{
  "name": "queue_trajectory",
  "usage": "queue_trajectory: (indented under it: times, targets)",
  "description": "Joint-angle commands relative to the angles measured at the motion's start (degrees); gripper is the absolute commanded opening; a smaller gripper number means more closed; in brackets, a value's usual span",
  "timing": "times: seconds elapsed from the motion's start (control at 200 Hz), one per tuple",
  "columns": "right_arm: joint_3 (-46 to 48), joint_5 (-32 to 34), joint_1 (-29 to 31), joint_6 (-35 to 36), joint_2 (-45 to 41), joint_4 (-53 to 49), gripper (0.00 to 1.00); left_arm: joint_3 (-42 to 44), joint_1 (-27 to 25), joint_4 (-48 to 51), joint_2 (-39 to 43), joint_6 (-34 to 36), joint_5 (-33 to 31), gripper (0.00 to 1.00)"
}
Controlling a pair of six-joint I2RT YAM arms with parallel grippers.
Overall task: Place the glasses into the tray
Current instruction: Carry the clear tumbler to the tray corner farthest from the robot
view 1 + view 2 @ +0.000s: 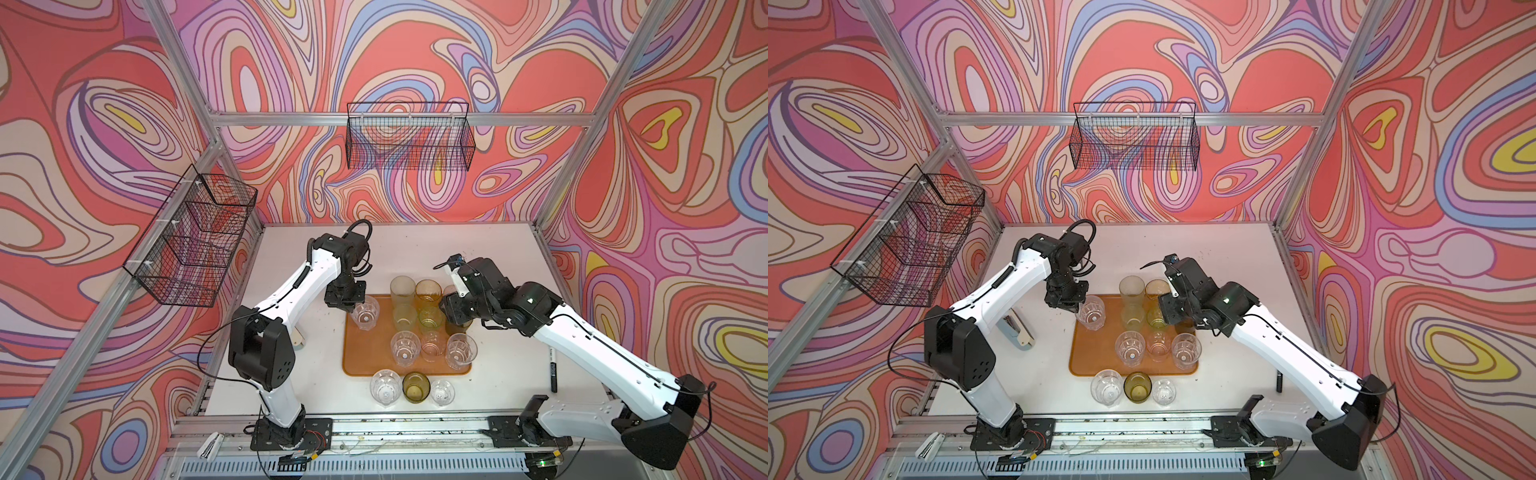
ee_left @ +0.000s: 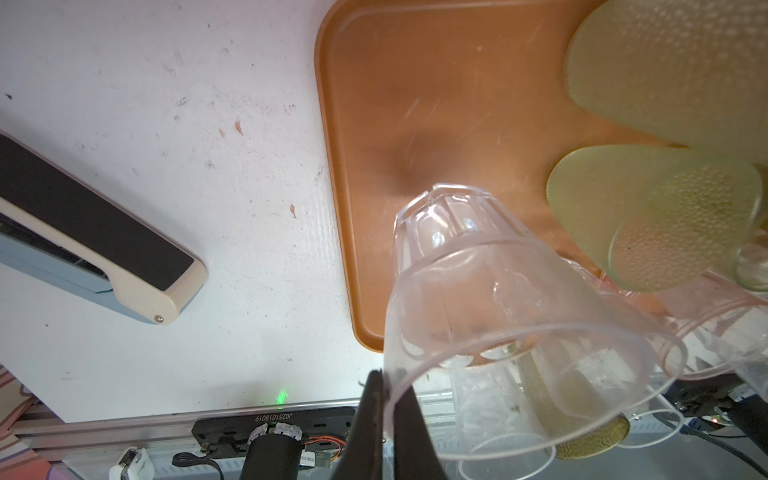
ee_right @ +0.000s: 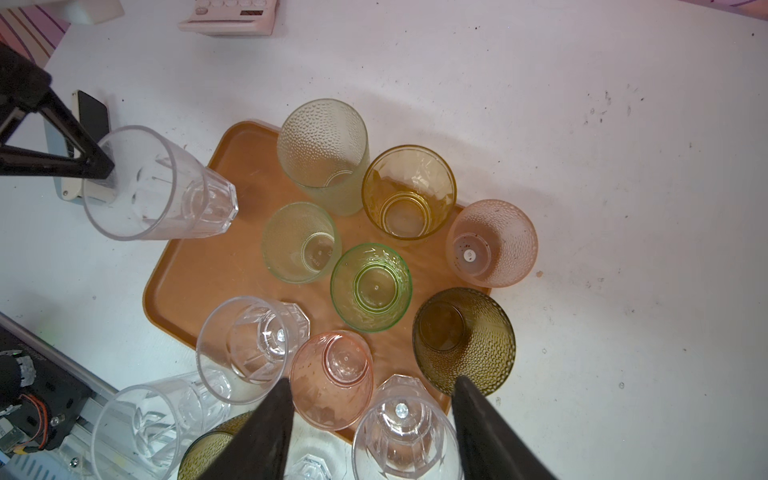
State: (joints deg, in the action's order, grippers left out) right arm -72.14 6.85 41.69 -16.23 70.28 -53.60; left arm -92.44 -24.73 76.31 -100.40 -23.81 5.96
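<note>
1. The left gripper is pinched tight on the rim of a clear glass, one finger inside the wall and one outside. The glass hangs tilted over the tray's ten o'clock corner, base not yet down (a shadow lies under it in the left wrist view).
2. The right gripper hovers over the tray's three o'clock side, jaws apart and holding nothing.
3. Nine glasses already stand on the tray, filling its centre and right side. Three more wait on the table just off its six o'clock edge: a clear one, an olive one and a small clear one.
4. The step in hand looks like placement of the held glass. Next it likely needs levelling, lowering into the open left part of the tray, then release, keeping clear of the frosted glass at its three o'clock.
</note>
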Motion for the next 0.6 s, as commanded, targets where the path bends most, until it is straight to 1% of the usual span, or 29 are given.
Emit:
queue_trajectory:
  times: [0.0, 0.381, 0.591]
  targets:
    - [-0.28, 1.23, -0.12, -0.54, -1.29, -0.93, 0.63, -2.60, 0.36, 0.09, -1.86, 1.14, 0.32, 0.00]
    - [-0.06, 1.94, -0.14, -0.47, -1.81, -1.50, 0.63, -8.56, 0.30, -0.95, -7.95, 0.96, 1.12, 0.00]
    - [-0.02, 2.26, -0.12, -0.47, -1.99, -1.80, 0.63, -10.51, 0.38, -1.52, -10.27, 1.05, 1.06, 0.00]
